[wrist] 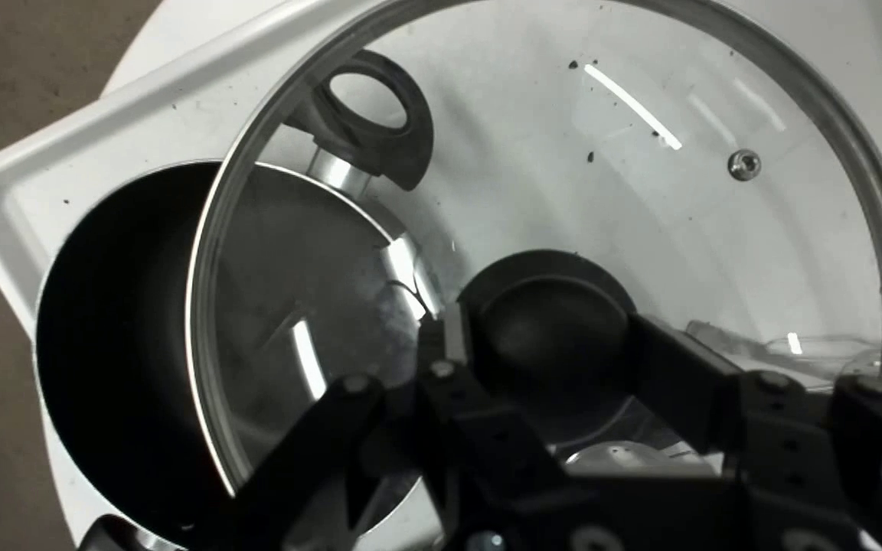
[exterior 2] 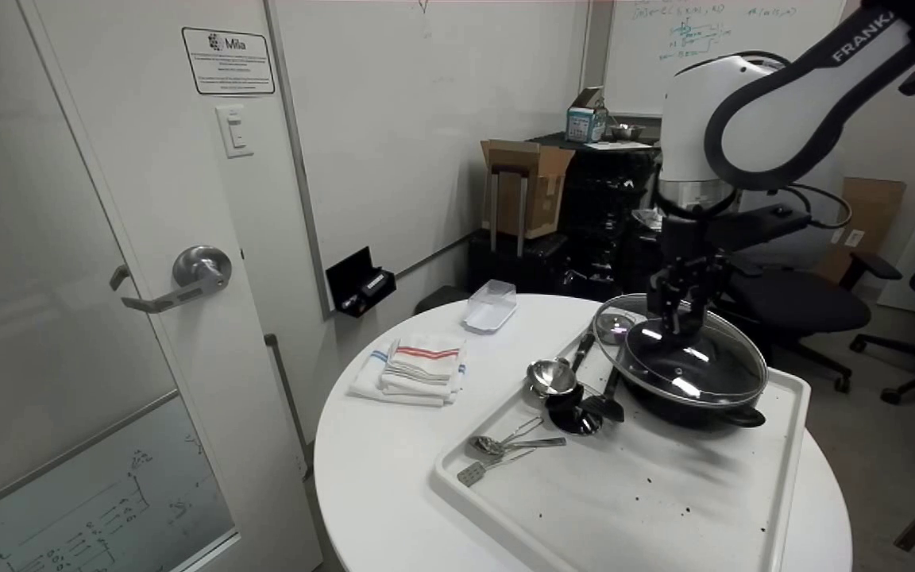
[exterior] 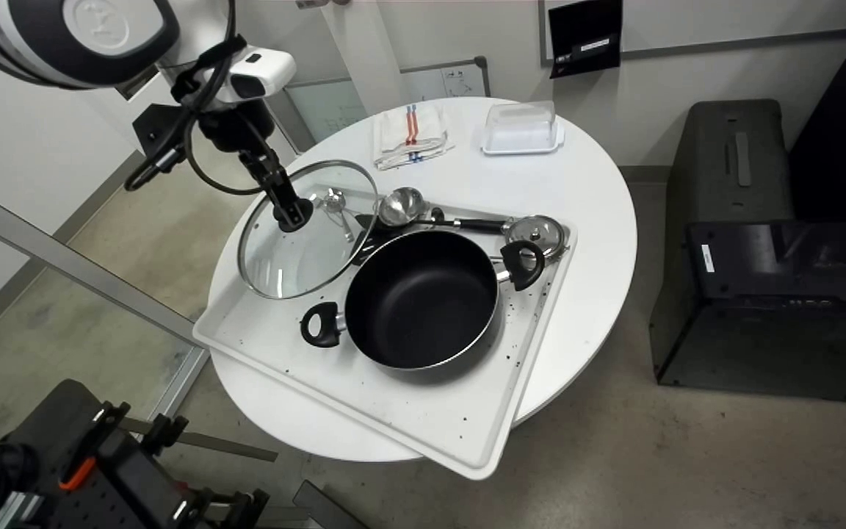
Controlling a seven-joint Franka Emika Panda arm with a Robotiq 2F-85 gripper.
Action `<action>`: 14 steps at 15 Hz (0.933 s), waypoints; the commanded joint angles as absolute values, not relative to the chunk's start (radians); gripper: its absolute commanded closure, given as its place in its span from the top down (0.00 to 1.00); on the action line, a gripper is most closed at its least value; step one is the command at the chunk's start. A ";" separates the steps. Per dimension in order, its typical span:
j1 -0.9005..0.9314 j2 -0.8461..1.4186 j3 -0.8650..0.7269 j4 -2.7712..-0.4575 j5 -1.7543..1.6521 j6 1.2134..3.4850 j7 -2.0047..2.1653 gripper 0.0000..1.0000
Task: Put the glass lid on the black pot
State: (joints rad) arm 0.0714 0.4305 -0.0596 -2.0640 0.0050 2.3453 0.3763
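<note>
A: Status?
B: Grasp and lift done, by the look. Claw point(exterior: 292, 215) gripped the knob point(wrist: 552, 337) of the glass lid point(exterior: 313, 239), parted by just the knob's width. Lid hung off-centre in the air, overlapping just part of the black pot point(exterior: 423, 301) (wrist view). Left, likely: centring, lowering, release.
A: Where on the worktop point(exterior: 603, 250)?
B: Pot sat on the tray point(exterior: 379, 393), in from the edge. Towels point(exterior: 412, 136) and box point(exterior: 522, 131) lay near the far edge in an exterior view.
A: Counts?
B: One claw, one pot, two handles point(exterior: 329, 323), one tray, one box. One big lid, maybe a second, smaller lid point(exterior: 535, 234). Towels: at least two. Utensils point(exterior: 402, 207) overlapped, no firm count.
</note>
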 commanded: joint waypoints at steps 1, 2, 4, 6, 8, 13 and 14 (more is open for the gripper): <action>0.035 0.439 -0.081 -2.014 0.053 2.292 0.404 0.27; 0.023 0.446 -0.088 -2.007 0.061 2.289 0.409 0.27; 0.003 0.459 -0.099 -1.997 0.082 2.291 0.421 0.27; -0.013 0.477 -0.108 -1.986 0.100 2.295 0.433 0.27; -0.026 0.498 -0.117 -1.974 0.115 2.300 0.447 0.27; -0.057 0.563 -0.134 -1.929 0.153 2.295 0.472 0.27; -0.063 0.578 -0.137 -1.917 0.160 2.295 0.474 0.27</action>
